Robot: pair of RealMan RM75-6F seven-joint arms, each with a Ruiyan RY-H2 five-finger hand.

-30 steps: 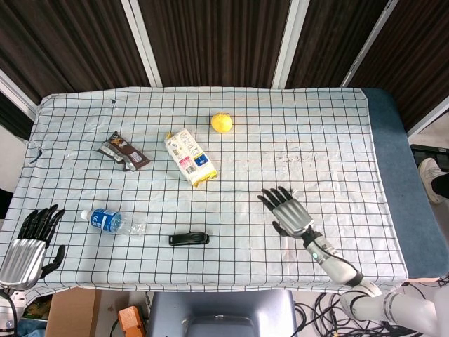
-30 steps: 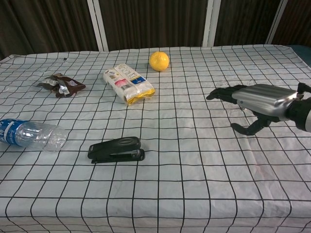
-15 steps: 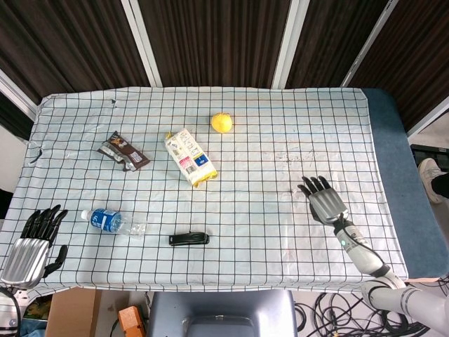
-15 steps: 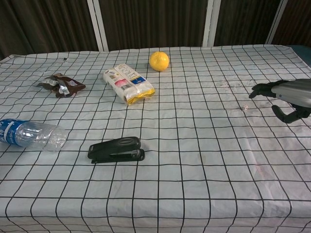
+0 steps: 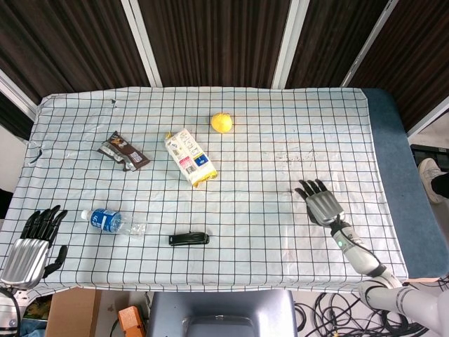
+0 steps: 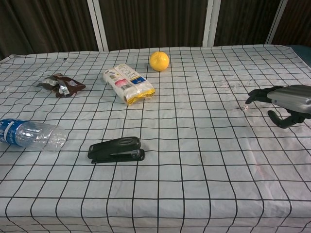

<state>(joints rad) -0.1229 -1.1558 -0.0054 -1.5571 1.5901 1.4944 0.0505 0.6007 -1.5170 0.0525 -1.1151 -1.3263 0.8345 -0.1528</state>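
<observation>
The right hand (image 5: 321, 203) rests palm-down on the tablecloth (image 5: 280, 126) toward four o'clock of the table, fingers spread and lightly curled, with nothing in its grasp; the chest view shows it at the far right edge (image 6: 286, 99), silver-backed with black fingers. No object lies close to it. The left hand (image 5: 31, 242) sits over the table's corner at about eight o'clock, fingers apart, likewise holding nothing.

Nearest the left hand is a clear plastic water bottle (image 5: 112, 222) lying on its side, with a blue label; the print on the label is too small to read. At about six o'clock lies a black stapler (image 5: 189, 239), closed and flat, its length running left to right (image 6: 116, 149).

Toward the centre rests a white packet with a yellow end (image 5: 190, 156), angled diagonally; there is printing on its face, but it cannot be made out. At twelve o'clock from it is a round yellow fruit (image 5: 222, 122). At ten o'clock lies a dark brown crumpled wrapper (image 5: 123, 152).

The cloth is white with a black grid, slightly wrinkled, covering most of the table. Behind it hang dark curtains (image 5: 210, 35) divided by pale vertical posts. A blue-grey strip (image 5: 396, 168) runs along the table's three o'clock side.
</observation>
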